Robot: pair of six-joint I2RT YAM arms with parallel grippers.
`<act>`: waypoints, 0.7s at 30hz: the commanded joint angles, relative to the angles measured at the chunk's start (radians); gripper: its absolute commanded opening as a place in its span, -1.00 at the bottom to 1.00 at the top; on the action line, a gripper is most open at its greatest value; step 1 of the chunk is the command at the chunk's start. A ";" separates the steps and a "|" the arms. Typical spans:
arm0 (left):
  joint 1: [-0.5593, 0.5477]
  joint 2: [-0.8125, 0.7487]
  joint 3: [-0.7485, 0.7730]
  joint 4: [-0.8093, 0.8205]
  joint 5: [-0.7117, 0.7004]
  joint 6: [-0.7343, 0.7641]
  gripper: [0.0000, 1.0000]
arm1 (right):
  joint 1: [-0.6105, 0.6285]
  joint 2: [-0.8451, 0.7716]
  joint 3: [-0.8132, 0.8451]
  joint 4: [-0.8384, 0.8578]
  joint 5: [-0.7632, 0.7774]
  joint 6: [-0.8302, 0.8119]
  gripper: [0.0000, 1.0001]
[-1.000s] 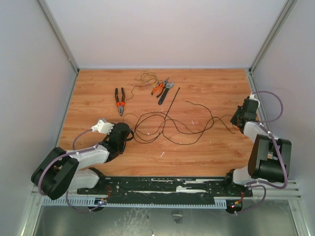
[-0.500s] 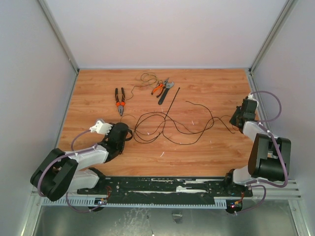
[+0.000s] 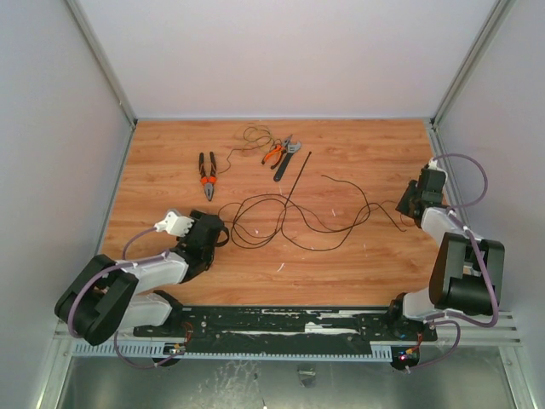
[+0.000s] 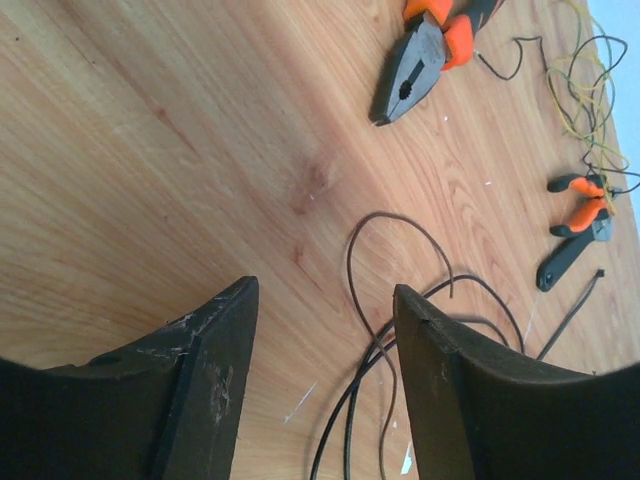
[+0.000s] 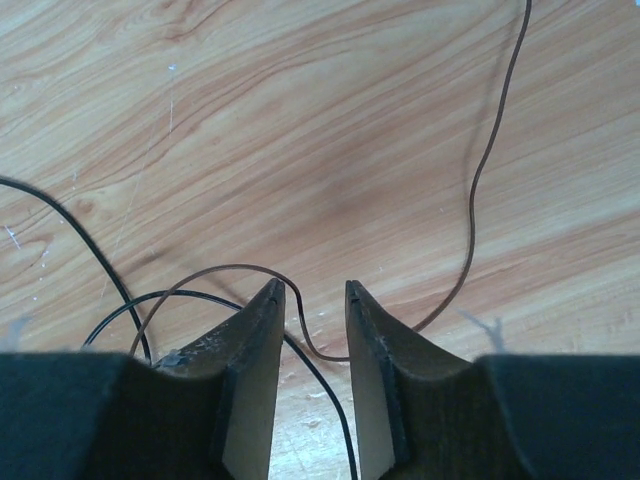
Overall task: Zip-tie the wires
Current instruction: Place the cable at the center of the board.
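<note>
The wires (image 3: 281,217) lie in loose dark loops across the middle of the wooden table. My left gripper (image 3: 223,232) sits low at their left end. It is open, and strands of the wires (image 4: 351,265) lie on the wood between the left gripper (image 4: 325,288) fingers, untouched. My right gripper (image 3: 402,207) is at the wires' right end. In the right wrist view the right gripper (image 5: 312,285) is slightly open, and a curl of wire (image 5: 305,325) passes loose through the gap. The zip tie (image 3: 298,175) lies straight behind the loops, apart from both grippers.
Orange-handled pliers (image 3: 207,175) lie at the back left. Small orange cutters (image 3: 274,153) and a black-handled tool (image 3: 285,162) lie at the back middle, next to a thin yellowish wire (image 3: 255,135). White walls enclose the table on three sides.
Both grippers have gone from shut to open and let go of the wire ends. The arms have hardly moved.
</note>
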 commanded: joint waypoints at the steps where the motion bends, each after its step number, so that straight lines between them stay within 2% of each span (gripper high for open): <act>1: 0.011 -0.069 0.010 -0.009 -0.051 0.075 0.29 | 0.012 -0.045 0.063 -0.037 0.025 -0.023 -0.31; 7: 0.015 -0.221 0.041 0.032 -0.030 0.299 0.70 | 0.038 -0.103 0.139 -0.129 0.061 -0.045 -0.08; 12: 0.015 -0.338 0.075 0.046 -0.003 0.445 0.90 | 0.073 -0.171 0.182 -0.170 0.092 -0.059 0.13; 15: 0.015 -0.383 0.089 0.071 0.031 0.521 0.94 | 0.126 -0.212 0.189 -0.155 0.008 -0.076 0.15; 21: 0.017 -0.433 0.125 0.101 0.146 0.592 0.95 | 0.275 -0.174 0.233 -0.136 -0.196 -0.059 0.46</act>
